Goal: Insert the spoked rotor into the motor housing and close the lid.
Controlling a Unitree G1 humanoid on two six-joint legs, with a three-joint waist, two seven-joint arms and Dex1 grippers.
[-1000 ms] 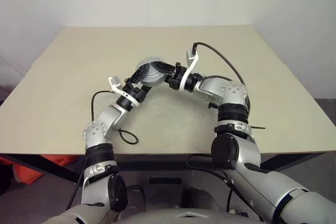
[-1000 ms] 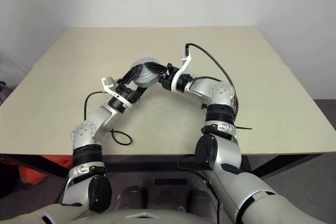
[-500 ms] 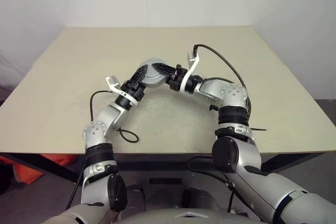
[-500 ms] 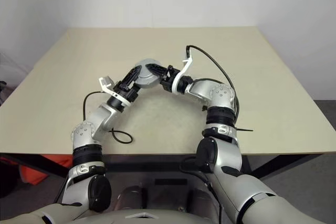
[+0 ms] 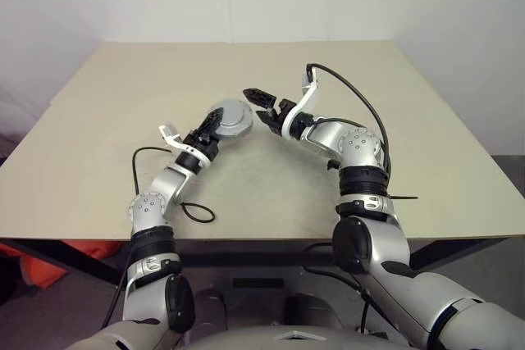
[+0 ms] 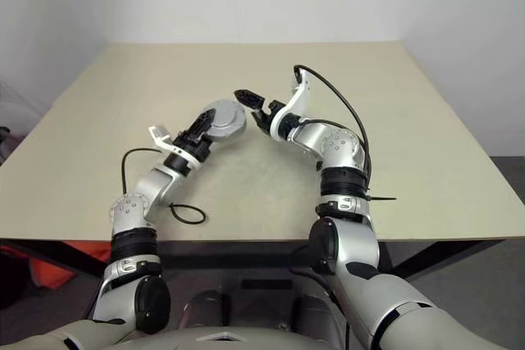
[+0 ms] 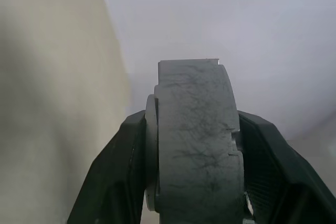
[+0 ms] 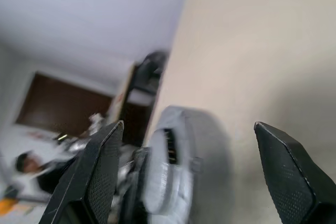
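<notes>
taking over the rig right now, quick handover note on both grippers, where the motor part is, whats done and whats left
Left gripper: shut on the motor housing, clamped across its thickness and held above the table.
Right gripper: open, holding nothing, just beside the housing.
In the head views the housing shows a plain closed silver face; no loose rotor or lid lies on the table.
Done: apparently rotor in and lid on, though the inside is hidden.
Left: check the lid is seated, then set the housing down.
</notes>
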